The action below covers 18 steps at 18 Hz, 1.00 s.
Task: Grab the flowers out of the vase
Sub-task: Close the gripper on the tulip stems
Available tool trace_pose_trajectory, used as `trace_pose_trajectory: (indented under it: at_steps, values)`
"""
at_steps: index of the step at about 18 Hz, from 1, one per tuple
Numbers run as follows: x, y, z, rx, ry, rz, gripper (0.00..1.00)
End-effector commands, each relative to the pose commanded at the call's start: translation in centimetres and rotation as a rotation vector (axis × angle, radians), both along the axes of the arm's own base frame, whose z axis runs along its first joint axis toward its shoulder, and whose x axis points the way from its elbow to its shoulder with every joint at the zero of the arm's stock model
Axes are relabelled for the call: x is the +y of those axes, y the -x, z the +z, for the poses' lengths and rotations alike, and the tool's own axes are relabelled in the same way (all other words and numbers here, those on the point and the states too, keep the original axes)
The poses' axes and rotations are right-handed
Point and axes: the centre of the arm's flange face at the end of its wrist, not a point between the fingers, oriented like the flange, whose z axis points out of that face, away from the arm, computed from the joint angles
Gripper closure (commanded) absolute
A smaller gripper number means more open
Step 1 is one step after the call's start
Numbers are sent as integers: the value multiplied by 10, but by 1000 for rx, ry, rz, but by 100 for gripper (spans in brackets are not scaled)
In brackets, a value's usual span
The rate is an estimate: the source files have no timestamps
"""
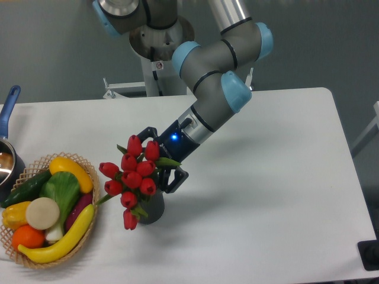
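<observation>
The flowers (133, 174), a bunch of red tulip buds with green leaves, stand in the vase (154, 208), a small dark grey cylinder near the table's front middle. The buds lean left, toward the basket. My gripper (156, 160) comes in from the upper right and sits right behind the bouquet, above the vase's mouth. Its two black fingers (175, 179) stand wide apart, one at the bunch's upper edge and one at its lower right. The jaws look open around the bunch. The buds hide the fingertips and the stems.
A wicker basket (89, 171) with a banana, cucumber, orange and other vegetables stands at the front left, close to the flowers. A blue-handled metal pot (8, 118) sits at the left edge. The white table (266, 195) extends to the right.
</observation>
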Motion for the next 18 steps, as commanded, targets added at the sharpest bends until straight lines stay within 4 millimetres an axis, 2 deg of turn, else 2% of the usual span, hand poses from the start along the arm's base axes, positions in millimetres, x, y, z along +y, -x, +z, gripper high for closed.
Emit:
trace_pose_trajectory:
  at_steps: [2,8,12,18]
  values:
    - [0,0,-1,-1,1,0,3]
    - [0,0,-1,-1,1,0,38]
    - [0,-1,0,0,-2,-1,49]
    - [-1,0,3,4,-7,1,56]
